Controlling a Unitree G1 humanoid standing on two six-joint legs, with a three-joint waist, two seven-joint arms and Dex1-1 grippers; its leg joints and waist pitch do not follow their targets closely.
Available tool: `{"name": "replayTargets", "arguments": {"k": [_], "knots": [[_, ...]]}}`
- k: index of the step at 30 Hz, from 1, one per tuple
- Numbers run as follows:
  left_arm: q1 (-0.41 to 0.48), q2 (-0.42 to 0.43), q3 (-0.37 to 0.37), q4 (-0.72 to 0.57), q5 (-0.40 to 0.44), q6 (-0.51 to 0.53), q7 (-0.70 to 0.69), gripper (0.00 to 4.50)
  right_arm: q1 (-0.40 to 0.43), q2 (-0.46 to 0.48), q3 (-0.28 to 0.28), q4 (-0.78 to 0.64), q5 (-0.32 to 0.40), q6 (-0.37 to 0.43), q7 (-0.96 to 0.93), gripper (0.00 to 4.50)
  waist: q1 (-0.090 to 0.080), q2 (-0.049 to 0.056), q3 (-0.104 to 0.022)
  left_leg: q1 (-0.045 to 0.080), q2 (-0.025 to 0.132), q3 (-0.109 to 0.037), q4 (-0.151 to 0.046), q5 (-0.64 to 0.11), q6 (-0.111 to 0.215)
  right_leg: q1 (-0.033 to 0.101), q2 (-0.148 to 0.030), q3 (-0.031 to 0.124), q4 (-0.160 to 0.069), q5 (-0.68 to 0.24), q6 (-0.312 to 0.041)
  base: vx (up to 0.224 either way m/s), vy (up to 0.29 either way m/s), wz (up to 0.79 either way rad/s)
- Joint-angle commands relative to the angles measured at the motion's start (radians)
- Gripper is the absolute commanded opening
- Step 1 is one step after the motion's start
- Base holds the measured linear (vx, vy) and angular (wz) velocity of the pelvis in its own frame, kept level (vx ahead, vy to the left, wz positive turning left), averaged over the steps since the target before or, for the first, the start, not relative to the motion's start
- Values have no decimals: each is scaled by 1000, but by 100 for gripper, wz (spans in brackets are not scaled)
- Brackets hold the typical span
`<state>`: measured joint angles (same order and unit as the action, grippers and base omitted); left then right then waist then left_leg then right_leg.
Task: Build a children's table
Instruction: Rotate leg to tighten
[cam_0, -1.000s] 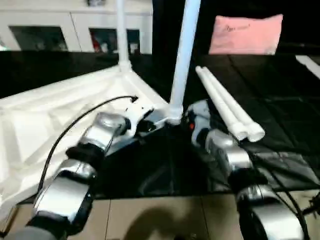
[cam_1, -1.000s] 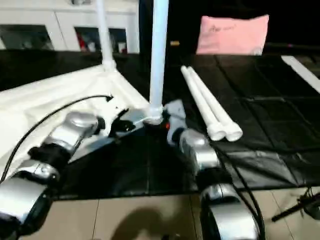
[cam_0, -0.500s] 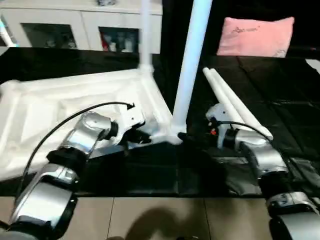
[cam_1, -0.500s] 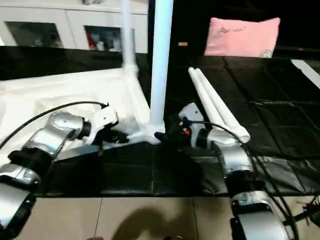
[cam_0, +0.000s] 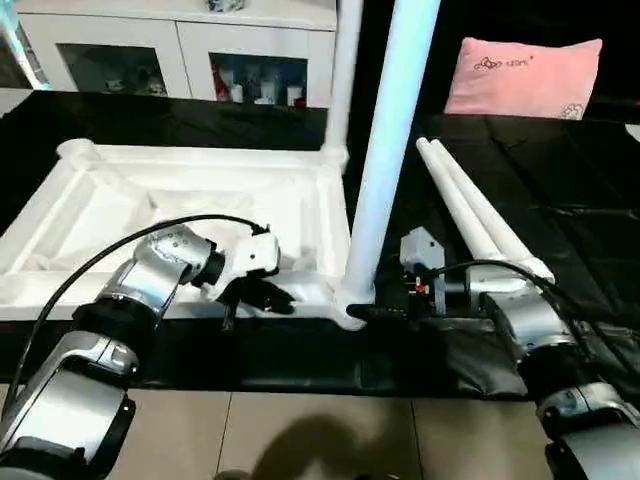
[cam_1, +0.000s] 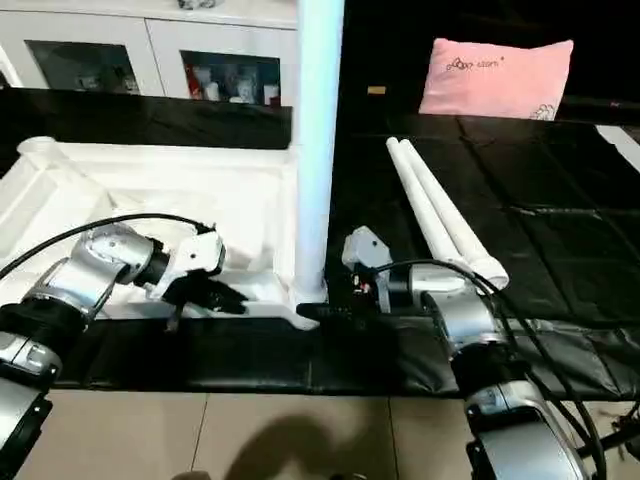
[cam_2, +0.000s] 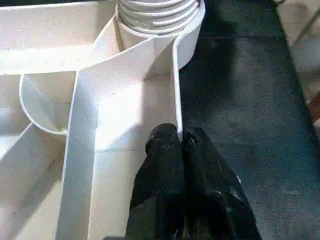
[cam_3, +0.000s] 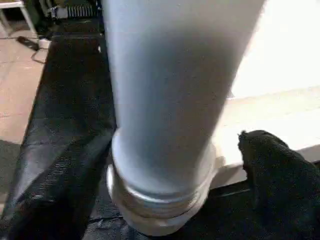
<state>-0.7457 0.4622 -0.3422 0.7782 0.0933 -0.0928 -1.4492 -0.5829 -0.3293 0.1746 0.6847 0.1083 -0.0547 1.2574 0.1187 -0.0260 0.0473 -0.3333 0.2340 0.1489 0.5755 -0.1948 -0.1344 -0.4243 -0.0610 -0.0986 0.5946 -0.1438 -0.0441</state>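
Tabletop (cam_0: 190, 200) upside down on black mat (cam_0: 560, 190), left gripper (cam_2: 180, 142) pinched on its rim wall, right gripper (cam_0: 375, 312) spread wide around near-corner upright leg (cam_0: 385, 150), two spare legs (cam_0: 470, 205) lying beside.

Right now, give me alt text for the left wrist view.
The left tool, its black fingers shut, pinches the upturned tabletop's thin white rim. Past it, a leg's threaded end sits in the round corner socket, with black matting alongside.
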Motion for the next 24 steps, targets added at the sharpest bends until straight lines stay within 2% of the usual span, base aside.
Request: {"name": "replayTargets", "arguments": {"k": [1, 2, 15, 16, 21, 22, 24], "knots": [[4, -6, -45, -27, 12, -24, -47, 0, -23, -4, 8, 8, 3, -10, 23, 401, -1, 0, -66, -13, -6, 26, -57, -147, 64, 74, -65, 48, -63, -292, -158, 0, 0, 0], [0, -6, -48, -23, 16, -30, -51, 0, -28, -3, 9, 11, 10, -4, 46, 380, -1, -1, -67, -13, -5, 26, -57, -145, 65, 74, -66, 48, -63, -290, -157, 0, 0, 0], [-8, -4, -54, -22, 22, -36, -66, 0, -43, -13, 27, 37, 19, -11, 140, 276, 7, 2, -70, -11, -4, 29, -55, -136, 60, 75, -65, 48, -58, -264, -163, 0, 0, 0], [-8, -4, -55, -21, 22, -37, -66, 0, -42, -12, 27, 37, 18, -10, 145, 276, 8, 5, -70, -12, -4, 29, -55, -134, 60, 76, -65, 48, -57, -260, -164, 0, 0, 0], [-9, -5, -54, -12, 25, -41, -67, 0, -37, -12, 31, 37, 16, -4, 163, 262, 9, 4, -70, -11, -4, 30, -54, -138, 59, 75, -64, 48, -58, -252, -169, 0, 0, 0], [-8, -6, -54, -11, 25, -40, -66, 0, -35, -13, 32, 37, 16, -5, 165, 261, 10, 8, -71, -10, -4, 29, -54, -139, 59, 75, -64, 48, -57, -252, -169, 0, 0, 0], [-9, -6, -53, -10, 25, -40, -65, 0, -33, -13, 33, 35, 17, -4, 167, 261, 12, 6, -71, -9, -4, 29, -54, -139, 59, 75, -63, 48, -57, -250, -170, 0, 0, 0]]}}
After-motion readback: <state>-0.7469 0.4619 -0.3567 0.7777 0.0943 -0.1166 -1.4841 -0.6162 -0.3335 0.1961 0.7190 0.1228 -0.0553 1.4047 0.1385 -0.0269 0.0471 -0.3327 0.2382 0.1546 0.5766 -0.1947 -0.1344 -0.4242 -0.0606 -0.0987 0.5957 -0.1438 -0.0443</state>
